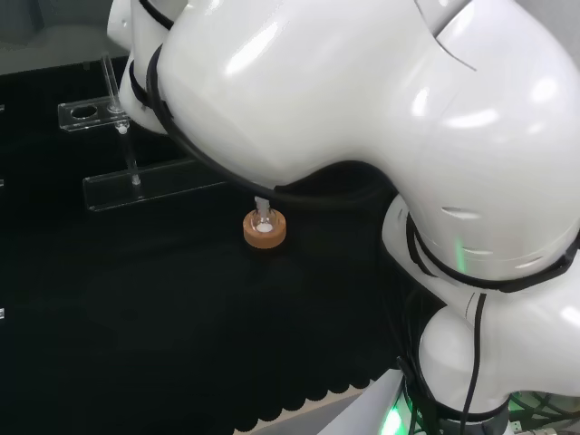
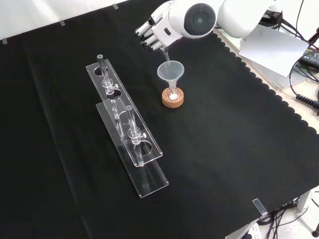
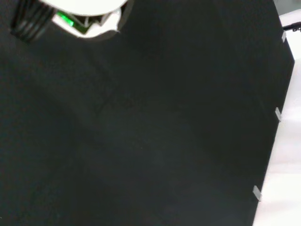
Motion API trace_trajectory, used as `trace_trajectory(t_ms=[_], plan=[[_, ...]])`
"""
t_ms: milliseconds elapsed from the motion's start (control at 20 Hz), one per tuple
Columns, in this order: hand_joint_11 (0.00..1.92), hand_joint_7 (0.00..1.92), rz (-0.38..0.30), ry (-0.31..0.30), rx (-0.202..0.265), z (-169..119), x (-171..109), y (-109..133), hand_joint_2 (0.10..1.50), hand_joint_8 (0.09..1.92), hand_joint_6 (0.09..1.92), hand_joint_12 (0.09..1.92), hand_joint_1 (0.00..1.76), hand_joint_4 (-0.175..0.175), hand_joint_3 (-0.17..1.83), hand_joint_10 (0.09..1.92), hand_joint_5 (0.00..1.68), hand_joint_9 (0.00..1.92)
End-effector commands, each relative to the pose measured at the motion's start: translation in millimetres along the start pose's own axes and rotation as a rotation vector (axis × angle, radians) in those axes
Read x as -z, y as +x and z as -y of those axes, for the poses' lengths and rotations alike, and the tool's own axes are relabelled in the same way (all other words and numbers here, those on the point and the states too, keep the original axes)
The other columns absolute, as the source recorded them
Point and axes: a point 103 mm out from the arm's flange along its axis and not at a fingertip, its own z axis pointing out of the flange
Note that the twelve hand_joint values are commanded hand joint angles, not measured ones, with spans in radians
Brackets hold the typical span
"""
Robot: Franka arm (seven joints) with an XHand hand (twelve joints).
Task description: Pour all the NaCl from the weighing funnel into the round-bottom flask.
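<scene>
Presently, item one: the black and white robot hand, seen in the front view near the top, partly behind the arm's big white link with its round grey cap. Its fingers curl round something clear and slim that slants down from them, probably the weighing funnel, though the glass is too faint to say more.

Item two: one clear conical glass funnel, just below the hand, its stem set into the neck of the small round-bottom flask.

Item three: that flask, one in number, seated in one cork ring stand directly under the hand. A little white powder shows at its bottom in both the front and head views.

Item four: one clear acrylic rack, well apart from the hand and to the left in the front view, its top plate with round holes held above a plain base by two upright clear rods.

Risks, as judged: if the hand tips its piece off the cone's centre, salt would fall on the black cloth. A downward nudge on the cone's rim could tilt the flask off its cork ring. Grains might cling to the glass, so that not all the NaCl reaches the flask.
</scene>
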Motion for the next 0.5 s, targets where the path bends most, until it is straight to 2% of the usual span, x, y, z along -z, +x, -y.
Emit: trace_trajectory(t_ms=[50,250,500], plan=[[0.44,0.69,-0.1,-0.013,-0.004,-1,-7,-3,0.62,0.63,0.9,1.24,1.1,0.175,0.8,0.42,1.18,0.88],[0.45,0.69,-0.169,-0.016,-0.023,-1,-15,-7,0.62,0.63,0.9,1.25,1.1,0.175,0.8,0.42,1.18,0.88],[0.45,0.69,-0.291,-0.026,-0.034,-2,-25,-16,0.62,0.63,0.91,1.25,1.1,0.175,0.8,0.42,1.18,0.88]])
